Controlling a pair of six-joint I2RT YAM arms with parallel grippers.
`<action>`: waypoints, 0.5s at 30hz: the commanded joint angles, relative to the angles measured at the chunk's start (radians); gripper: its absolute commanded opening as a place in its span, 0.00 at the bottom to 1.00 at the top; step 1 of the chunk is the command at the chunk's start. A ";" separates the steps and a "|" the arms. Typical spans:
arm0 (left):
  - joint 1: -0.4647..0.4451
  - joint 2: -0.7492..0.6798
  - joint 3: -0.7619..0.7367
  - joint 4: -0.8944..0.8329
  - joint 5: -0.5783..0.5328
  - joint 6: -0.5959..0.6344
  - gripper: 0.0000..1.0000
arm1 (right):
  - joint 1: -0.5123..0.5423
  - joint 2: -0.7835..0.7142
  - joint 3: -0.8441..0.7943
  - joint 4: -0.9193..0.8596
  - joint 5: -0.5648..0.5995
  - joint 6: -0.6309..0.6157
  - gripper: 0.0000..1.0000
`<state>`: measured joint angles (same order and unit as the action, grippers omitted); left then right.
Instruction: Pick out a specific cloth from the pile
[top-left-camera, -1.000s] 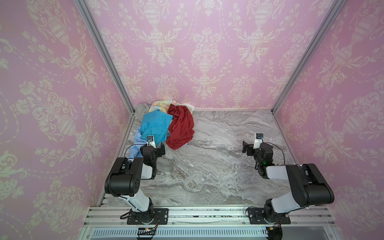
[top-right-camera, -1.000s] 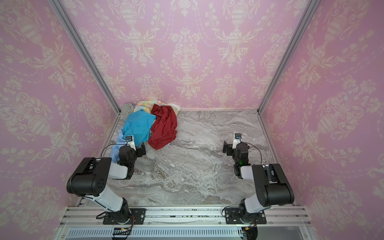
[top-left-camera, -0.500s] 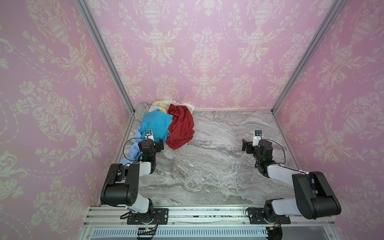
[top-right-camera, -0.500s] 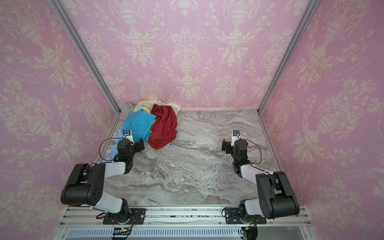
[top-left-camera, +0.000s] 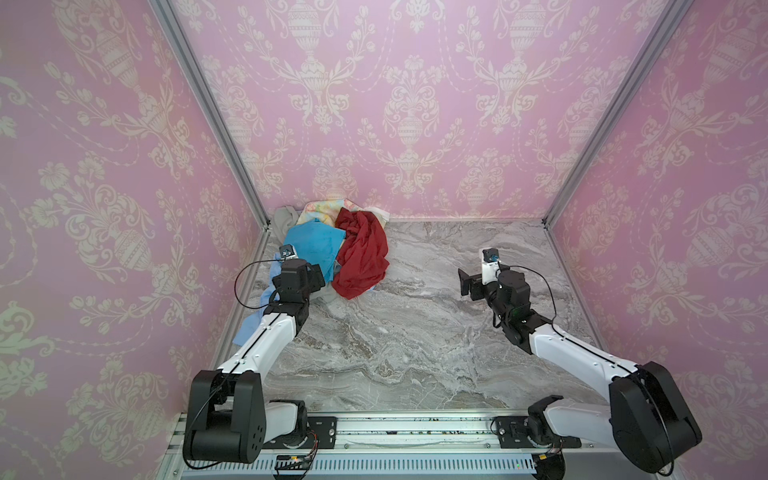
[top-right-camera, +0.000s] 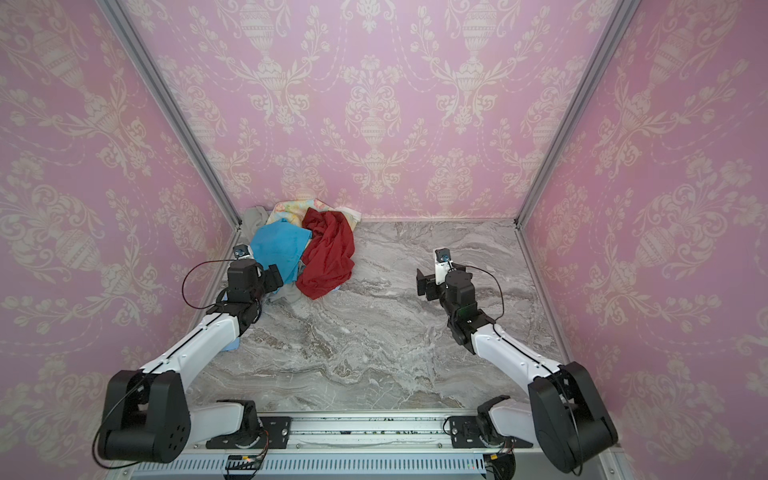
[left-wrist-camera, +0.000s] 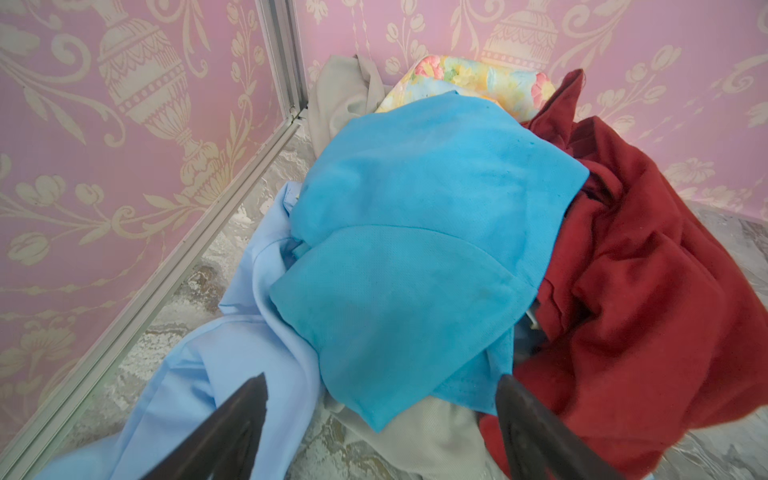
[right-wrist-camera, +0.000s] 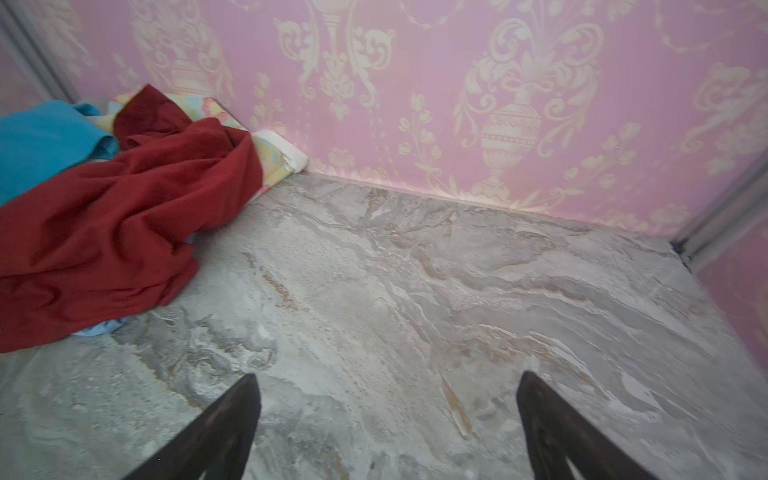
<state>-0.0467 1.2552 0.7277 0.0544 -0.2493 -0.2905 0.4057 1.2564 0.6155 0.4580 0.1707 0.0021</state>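
Both arms are stretched out more than a second ago, and the left gripper (left-wrist-camera: 382, 379) is now right at the near edge of the pile (top-left-camera: 332, 249), which sits in the upper left corner of the table (top-left-camera: 415, 332) in both top views. Its fingers are apart with nothing between them. The right gripper (right-wrist-camera: 386, 378) hangs over bare table at the right of the frame, well apart from the pile, and its fingers are apart too. The cloth (left-wrist-camera: 424, 440) is the grey one, and most of it is hidden (only two bits peek out). One bit shows at the upper left of the pile by the corner post. The other shows at the pile's lower edge, under the turquoise cloth (left-wrist-camera: 415, 249) and just beside the dark red cloth (left-wrist-camera: 623, 291). So I think its long side runs from the back corner down toward the arms, but I cannot tell which end is its top. The fingers may pinch the turquoise flap or the pale blue cloth (left-wrist-camera: 232, 353) along with the grey, since those lie on it or next to it. The other cloths press on it too, so a pull may drag the whole pile.
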 joint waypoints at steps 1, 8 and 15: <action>-0.012 -0.036 0.055 -0.236 -0.009 -0.094 0.86 | 0.100 0.038 0.071 -0.015 0.006 -0.009 0.96; -0.013 0.019 0.153 -0.488 0.066 -0.156 0.74 | 0.231 0.134 0.171 -0.019 -0.048 -0.054 0.92; -0.018 0.115 0.148 -0.509 0.120 -0.184 0.68 | 0.273 0.177 0.202 -0.032 -0.134 -0.042 0.92</action>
<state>-0.0566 1.3281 0.8616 -0.3801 -0.1787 -0.4408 0.6647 1.4208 0.7776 0.4408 0.0837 -0.0273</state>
